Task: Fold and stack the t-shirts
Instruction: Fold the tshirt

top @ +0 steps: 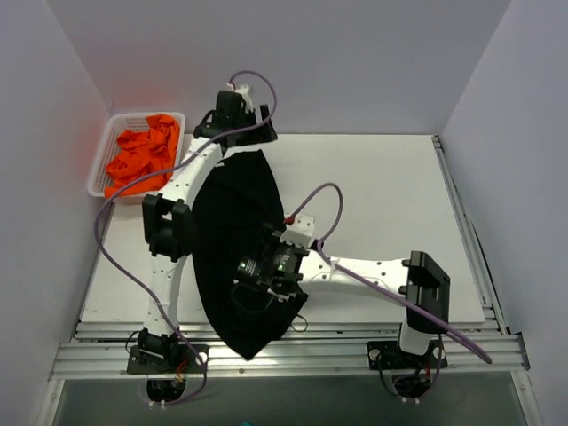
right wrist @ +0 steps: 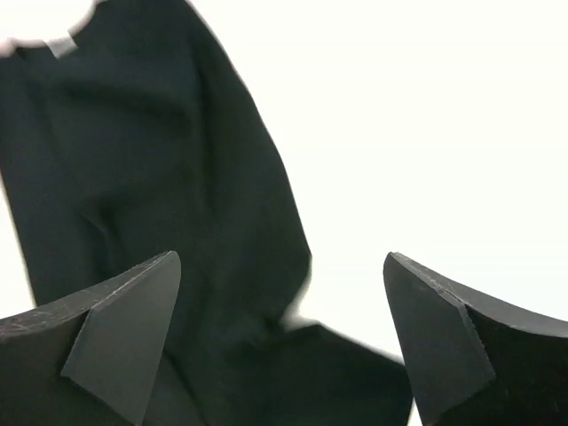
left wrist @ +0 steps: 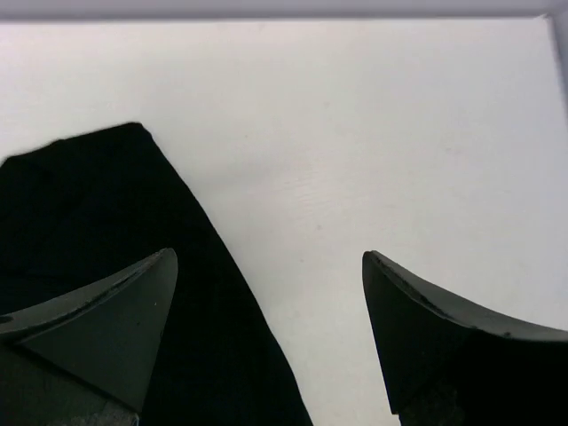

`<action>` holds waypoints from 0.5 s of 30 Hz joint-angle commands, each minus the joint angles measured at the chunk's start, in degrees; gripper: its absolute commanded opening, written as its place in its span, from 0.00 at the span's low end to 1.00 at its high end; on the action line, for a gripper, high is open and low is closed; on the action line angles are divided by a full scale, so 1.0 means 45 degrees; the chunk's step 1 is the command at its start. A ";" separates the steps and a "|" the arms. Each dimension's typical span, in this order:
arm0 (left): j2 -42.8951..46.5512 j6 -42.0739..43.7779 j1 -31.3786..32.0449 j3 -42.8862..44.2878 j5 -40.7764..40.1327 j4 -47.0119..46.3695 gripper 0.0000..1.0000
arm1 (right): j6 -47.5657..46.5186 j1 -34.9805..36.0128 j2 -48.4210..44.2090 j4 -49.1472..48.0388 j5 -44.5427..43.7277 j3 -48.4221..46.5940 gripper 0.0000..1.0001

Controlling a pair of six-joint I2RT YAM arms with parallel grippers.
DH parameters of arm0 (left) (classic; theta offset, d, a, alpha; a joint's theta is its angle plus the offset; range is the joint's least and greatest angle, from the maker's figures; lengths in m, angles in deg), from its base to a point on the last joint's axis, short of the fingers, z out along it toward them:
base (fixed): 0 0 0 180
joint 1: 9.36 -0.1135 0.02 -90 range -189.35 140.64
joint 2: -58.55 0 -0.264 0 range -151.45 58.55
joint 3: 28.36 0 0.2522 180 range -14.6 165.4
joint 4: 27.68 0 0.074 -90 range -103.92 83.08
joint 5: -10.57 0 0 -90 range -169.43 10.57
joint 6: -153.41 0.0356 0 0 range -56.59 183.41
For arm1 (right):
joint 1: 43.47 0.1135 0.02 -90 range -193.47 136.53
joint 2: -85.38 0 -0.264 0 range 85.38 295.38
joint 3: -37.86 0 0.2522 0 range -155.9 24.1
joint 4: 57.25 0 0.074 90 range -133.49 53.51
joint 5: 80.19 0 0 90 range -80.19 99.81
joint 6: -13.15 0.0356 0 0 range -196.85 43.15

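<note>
Top view: black t-shirt (top: pixel 232 222) spread on the white table (top: pixel 382 204), long and narrow, from the far left part down to the near edge. Left gripper (top: pixel 248 129) over its far end, right gripper (top: pixel 264 273) over its near half. Much of the cloth hidden under both arms and a purple cable (top: pixel 324 191). At the far left corner, beside the wall, a white mesh basket (top: pixel 133 116) with orange t-shirts (top: pixel 146 155) heaped inside, right beside the black one.

Left wrist view: fingers (left wrist: pixel 106 328) spread wide, nothing between them. One finger in front of the black cloth, the other in front of bare table. Far corner of the shirt just ahead, edge running diagonally. Contact with the cloth impossible to tell.

Right wrist view: fingers (right wrist: pixel 115 337) also wide apart, gripping nothing. Black cloth with soft folds filling the left and the bottom of the view, bright table on the right. Picture partly blurred.
</note>
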 commanded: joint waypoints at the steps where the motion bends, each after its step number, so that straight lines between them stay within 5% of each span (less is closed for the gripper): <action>1: 0.4120 0.0226 -0.0335 -0.1515 -0.0262 -0.1610 0.94 | -0.1147 -0.0684 -0.1026 0.2626 -0.3358 -0.1521 0.93; 3: 0.5358 0.0050 -0.0491 -0.4025 -0.0826 -0.2410 0.94 | -0.4271 -0.2103 -0.1260 -0.1054 -0.2895 -0.1195 0.91; 4: 0.6446 -0.0067 -0.0686 -0.4835 -0.0965 -0.2647 0.94 | -0.7653 -0.2732 -0.1609 -0.4570 -0.2273 -0.0824 0.91; 7: 0.8129 -0.0301 -0.0979 -0.7817 -0.1472 -0.3311 0.94 | -1.1097 -0.5731 -0.1771 -0.9453 0.2584 0.0524 0.87; 8: 0.8504 -0.0361 -0.1135 -0.8508 -0.1590 -0.3430 0.94 | -1.1414 -0.6403 -0.1498 -1.0126 0.4414 0.0450 0.86; 15: 1.0284 -0.0517 -0.1371 -1.3004 -0.1923 -0.5225 0.94 | -1.3877 -0.8869 0.3635 -1.0017 0.7907 -0.4759 0.84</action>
